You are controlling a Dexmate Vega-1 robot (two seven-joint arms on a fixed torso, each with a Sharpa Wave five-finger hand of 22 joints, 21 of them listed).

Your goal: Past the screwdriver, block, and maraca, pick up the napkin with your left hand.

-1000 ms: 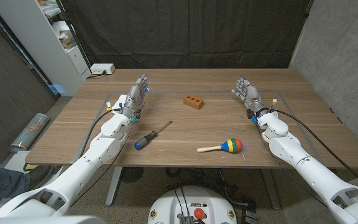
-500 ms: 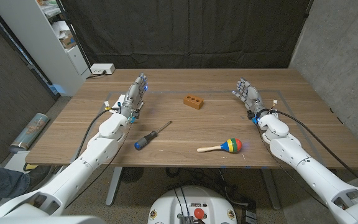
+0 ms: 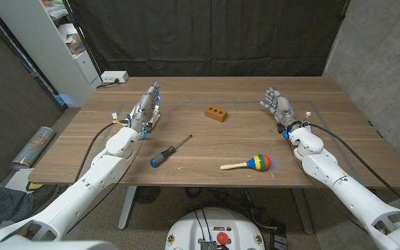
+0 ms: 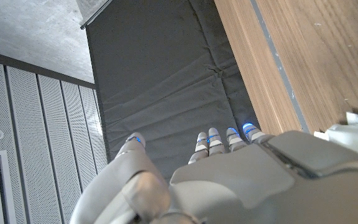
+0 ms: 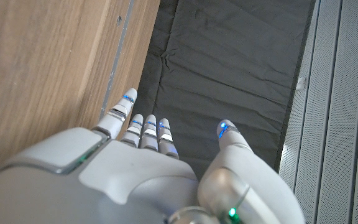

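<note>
While the right hand (image 3: 275,104) waits open, the left hand (image 3: 146,105) has leaned over the white napkin (image 3: 150,118) on the bench (image 3: 207,142) behind the screwdriver (image 3: 169,151), fingers straight, gripping nothing yet.

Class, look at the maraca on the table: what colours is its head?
The maraca has a head banded in red, yellow, blue and green; the head view shows it best.

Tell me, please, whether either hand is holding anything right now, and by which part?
Nothing is held. The left hand and the right hand both have fingers extended and nothing in them.
</note>
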